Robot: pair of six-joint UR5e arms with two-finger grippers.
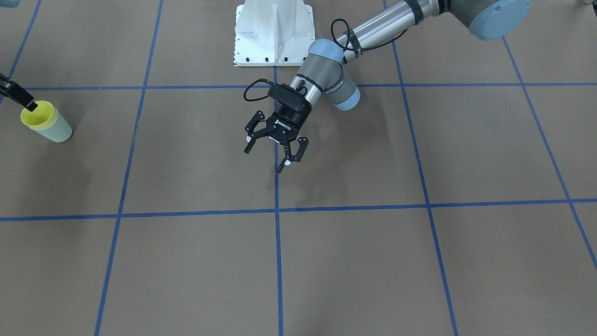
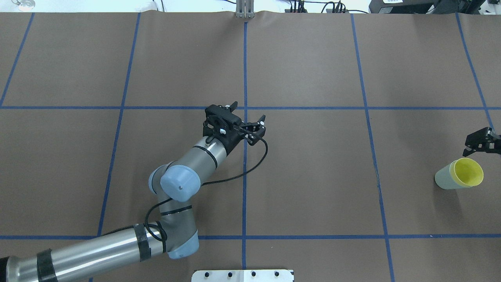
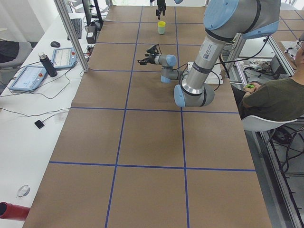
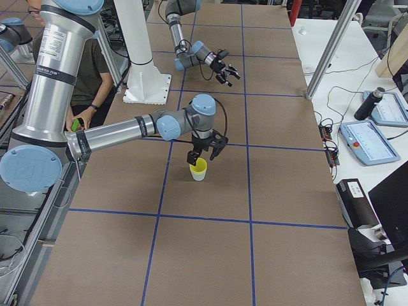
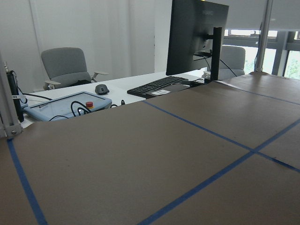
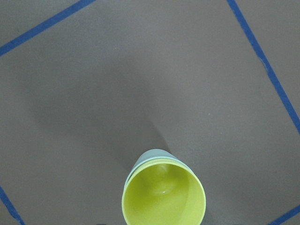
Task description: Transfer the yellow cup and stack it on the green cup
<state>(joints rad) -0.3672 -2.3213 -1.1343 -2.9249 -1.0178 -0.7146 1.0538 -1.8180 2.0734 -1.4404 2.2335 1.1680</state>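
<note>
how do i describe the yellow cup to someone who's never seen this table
Look at the brown table with blue tape lines and go to the end on the robot's right, under the right claw. The only cups stand there, nested; the yellow cup is the bright inner one, its rim showing above the pale green cup that holds it.

This was a robotics lab: a tabletop (image 3: pixel 142 142) papered brown and gridded with blue tape (image 2: pixel 313 107), a teach pendant (image 5: pixel 65 107), monitor (image 5: pixel 197 35) and keyboard (image 5: pixel 157 85) on a white side bench (image 3: pixel 28 123), and a seated operator (image 3: pixel 275 95).
</note>
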